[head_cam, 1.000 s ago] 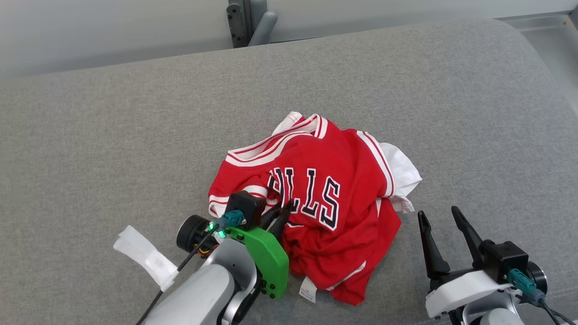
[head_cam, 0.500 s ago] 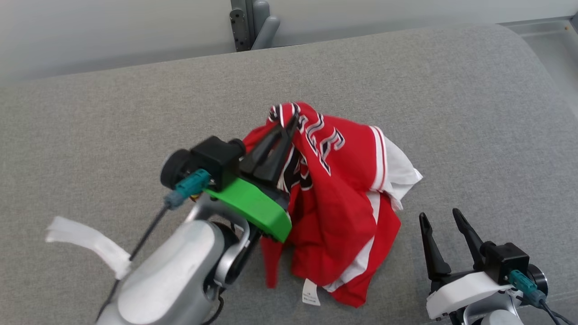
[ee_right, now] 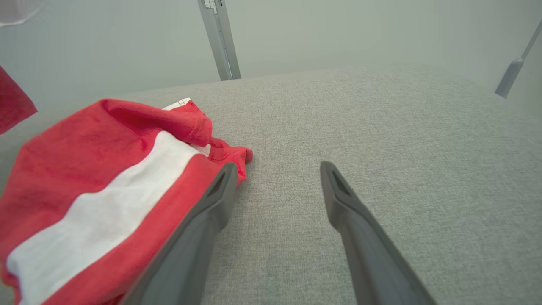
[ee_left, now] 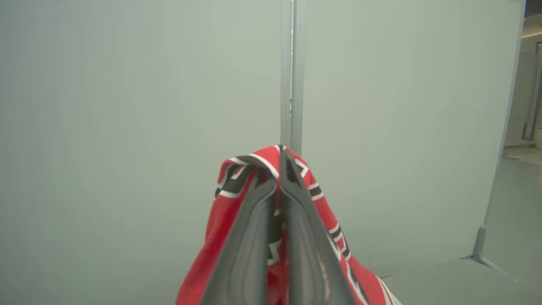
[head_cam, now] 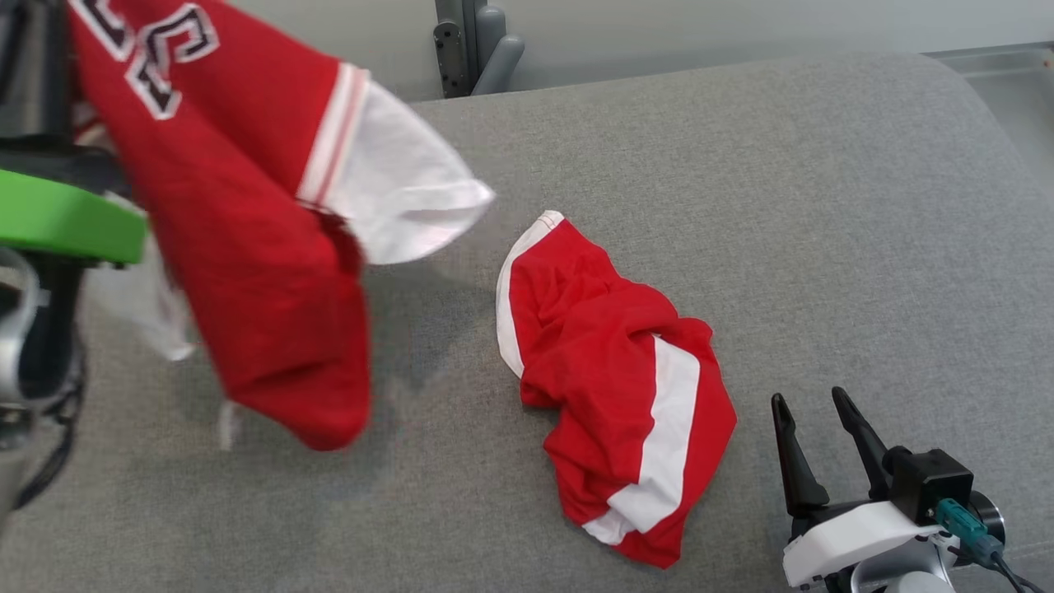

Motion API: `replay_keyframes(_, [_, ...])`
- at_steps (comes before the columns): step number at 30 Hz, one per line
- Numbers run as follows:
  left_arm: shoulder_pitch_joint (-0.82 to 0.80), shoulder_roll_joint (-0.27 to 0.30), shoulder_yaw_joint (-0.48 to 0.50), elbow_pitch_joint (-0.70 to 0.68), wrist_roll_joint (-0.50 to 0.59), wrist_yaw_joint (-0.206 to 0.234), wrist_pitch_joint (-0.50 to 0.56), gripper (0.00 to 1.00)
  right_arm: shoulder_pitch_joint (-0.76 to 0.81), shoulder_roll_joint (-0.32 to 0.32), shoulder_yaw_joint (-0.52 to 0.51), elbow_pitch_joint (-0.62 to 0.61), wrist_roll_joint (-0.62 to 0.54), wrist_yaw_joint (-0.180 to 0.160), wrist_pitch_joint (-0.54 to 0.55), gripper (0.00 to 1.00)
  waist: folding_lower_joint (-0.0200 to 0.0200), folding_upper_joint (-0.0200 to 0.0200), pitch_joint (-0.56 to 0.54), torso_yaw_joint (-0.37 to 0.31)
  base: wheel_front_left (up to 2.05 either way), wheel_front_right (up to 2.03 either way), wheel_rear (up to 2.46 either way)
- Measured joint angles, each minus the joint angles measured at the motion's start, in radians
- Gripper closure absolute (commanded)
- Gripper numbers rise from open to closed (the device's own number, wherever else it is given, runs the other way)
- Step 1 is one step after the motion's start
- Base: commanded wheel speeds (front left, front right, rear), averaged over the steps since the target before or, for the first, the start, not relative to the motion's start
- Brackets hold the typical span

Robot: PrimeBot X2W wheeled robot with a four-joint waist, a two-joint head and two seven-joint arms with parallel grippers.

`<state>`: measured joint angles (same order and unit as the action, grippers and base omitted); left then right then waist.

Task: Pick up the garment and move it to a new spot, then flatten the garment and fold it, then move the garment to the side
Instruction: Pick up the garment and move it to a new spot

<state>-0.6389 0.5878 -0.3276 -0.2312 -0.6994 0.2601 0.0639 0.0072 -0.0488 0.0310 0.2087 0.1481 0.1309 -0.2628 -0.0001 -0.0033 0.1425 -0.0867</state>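
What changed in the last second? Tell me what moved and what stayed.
The left pincer shut on the red jersey and lifted it off the grey surface, up and toward the robot's left; it now hangs in the air. That uncovered the red shorts, lying where the pile was. The right pincer stayed open beside the shorts.

left claw (ee_left: 280, 156) held high, clamped tight, right claw (head_cam: 809, 398) low, spread wide
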Motion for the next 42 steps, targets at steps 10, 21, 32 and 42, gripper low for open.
replay_keyframes(10, [0.003, 0.229, 0.190, 0.409, -0.034, -0.027, 0.009, 1.00, -0.034, 0.000, 0.007, 0.000, 0.009, 0.000, 0.000, 0.00, 0.0000, -0.0001, 0.055, -0.008, 0.00, 0.00, 0.00])
replay_keyframes(21, [0.028, 0.192, 0.177, 0.834, -0.061, -0.131, -0.075, 1.00, -0.053, 0.000, 0.016, 0.016, 0.022, 0.000, 0.000, 0.00, 0.0000, 0.0000, 0.104, -0.038, 0.00, 0.00, 0.00])
replay_keyframes(32, [0.051, 0.117, 0.144, 1.066, -0.089, -0.192, -0.110, 0.00, -0.054, 0.000, 0.004, 0.030, 0.021, 0.000, 0.000, 0.00, 0.0000, 0.0000, 0.088, -0.045, 0.00, 0.00, 0.00])
replay_keyframes(42, [0.043, 0.099, 0.109, 0.830, -0.029, -0.169, -0.226, 0.00, -0.021, 0.000, -0.022, 0.019, 0.005, 0.000, 0.000, 0.00, 0.0000, 0.0000, 0.027, -0.025, 0.00, 0.00, 0.00])
